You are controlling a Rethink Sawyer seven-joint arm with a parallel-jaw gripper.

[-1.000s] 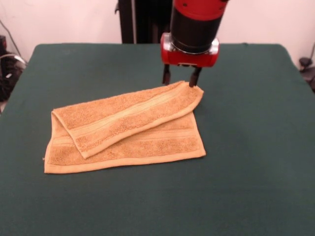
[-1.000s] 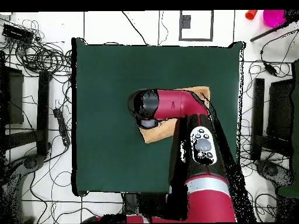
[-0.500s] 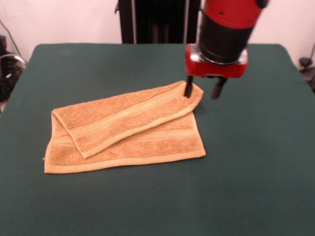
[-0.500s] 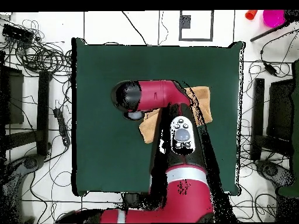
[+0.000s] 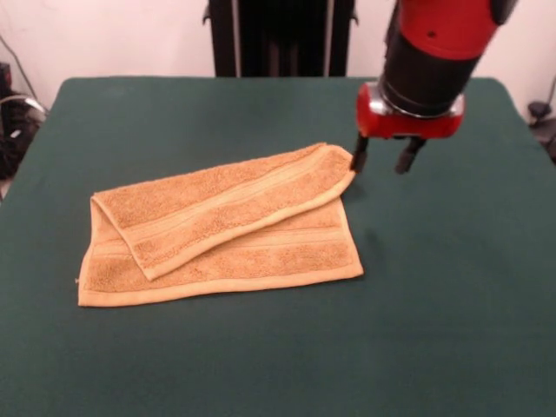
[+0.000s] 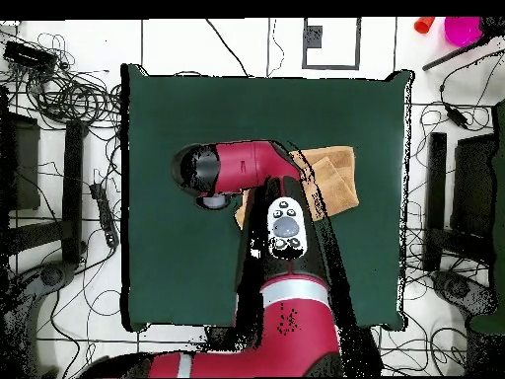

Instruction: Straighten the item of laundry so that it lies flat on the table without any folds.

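Observation:
The orange-tan towel (image 5: 217, 228) lies folded on the dark green table (image 5: 452, 287), left of centre in the front view. Its upper layer is folded diagonally over the lower one, with band stripes showing. My gripper (image 5: 383, 161) is open and empty, just right of the towel's far right corner, close above the cloth. In the overhead view the arm (image 6: 237, 168) covers much of the towel (image 6: 335, 178), and the gripper itself is hidden beneath the arm.
The robot's black pedestal (image 5: 278, 39) stands at the table's far edge. Cables and black equipment (image 6: 59, 128) lie on the floor left of the table in the overhead view. A pink object (image 6: 459, 28) sits at the top right.
My gripper has moved to the right in the front view, off the towel's far right corner and onto bare table. The towel has not changed shape, except that its far right corner is now a little rounder.

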